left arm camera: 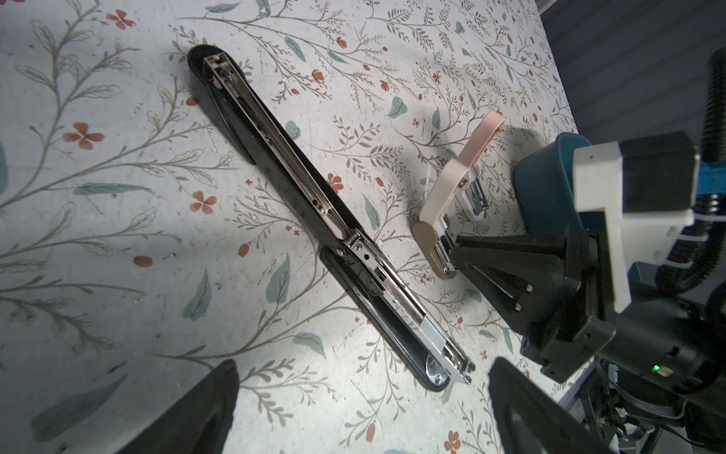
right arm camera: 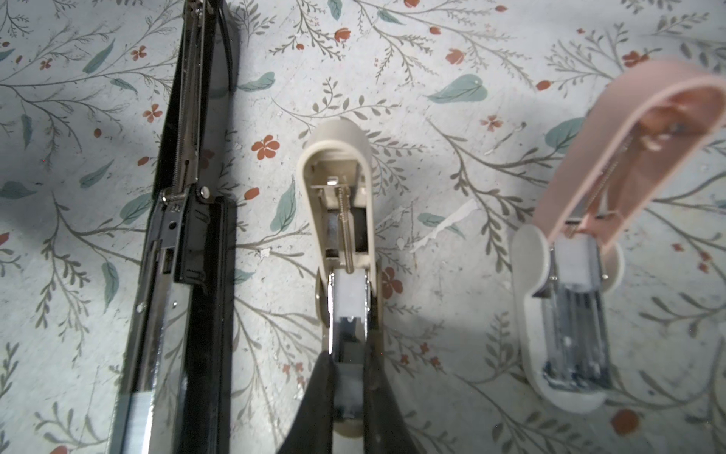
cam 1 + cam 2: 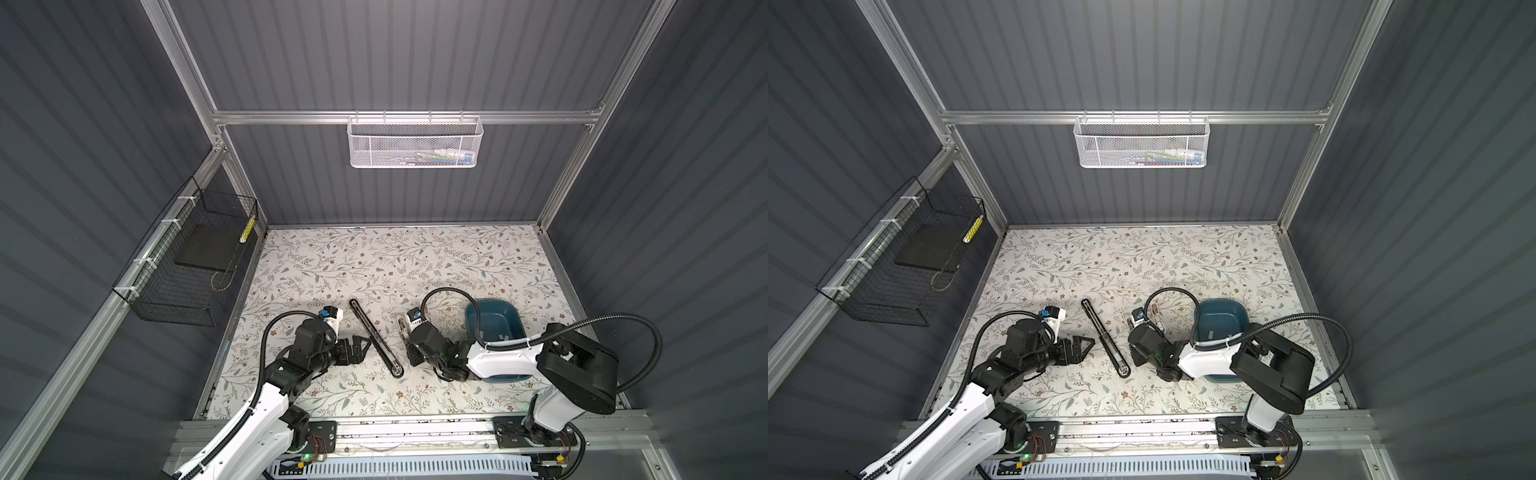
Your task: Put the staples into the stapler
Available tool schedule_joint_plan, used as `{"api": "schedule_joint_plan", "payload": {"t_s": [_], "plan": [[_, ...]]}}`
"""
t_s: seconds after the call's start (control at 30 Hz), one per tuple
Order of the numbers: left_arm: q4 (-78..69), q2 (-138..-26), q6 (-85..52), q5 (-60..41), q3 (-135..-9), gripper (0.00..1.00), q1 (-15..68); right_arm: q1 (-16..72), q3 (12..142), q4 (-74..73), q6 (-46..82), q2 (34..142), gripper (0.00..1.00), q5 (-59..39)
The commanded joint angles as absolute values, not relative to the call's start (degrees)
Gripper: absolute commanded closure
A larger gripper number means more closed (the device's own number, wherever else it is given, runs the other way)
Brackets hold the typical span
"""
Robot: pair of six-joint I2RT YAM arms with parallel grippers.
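Right wrist view, jaws opening at beige stapler [image 2: 345,291] (obscured from above)

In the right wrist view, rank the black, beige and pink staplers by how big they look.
Largest: black stapler.
Then pink stapler, then beige stapler; the pink one's open lid spreads wider.

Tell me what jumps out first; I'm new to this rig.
Three opened staplers on the floral table: a long black stapler mid-table, with a beige stapler and a pink stapler to its right. The right claw is opening at the beige one's metal tray; the left claw hangs open beside the black one.
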State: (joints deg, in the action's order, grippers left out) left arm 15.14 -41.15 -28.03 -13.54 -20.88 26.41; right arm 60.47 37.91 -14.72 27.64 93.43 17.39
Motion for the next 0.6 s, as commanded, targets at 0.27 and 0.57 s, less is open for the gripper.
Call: {"api": "schedule_joint_plan", "payload": {"t_s": [0.27,0.57], "plan": [[15.12,-40.71,-26.91,-13.85,-20.66,0.01,26.19,61.33,39.71,-6.26,27.69,93.78,0.72,15.82],[15.10,-40.64,-26.90,-13.93,-20.62,0.01,26.19,61.34,41.04,-4.21,26.92,91.66,0.63,16.78]]}}
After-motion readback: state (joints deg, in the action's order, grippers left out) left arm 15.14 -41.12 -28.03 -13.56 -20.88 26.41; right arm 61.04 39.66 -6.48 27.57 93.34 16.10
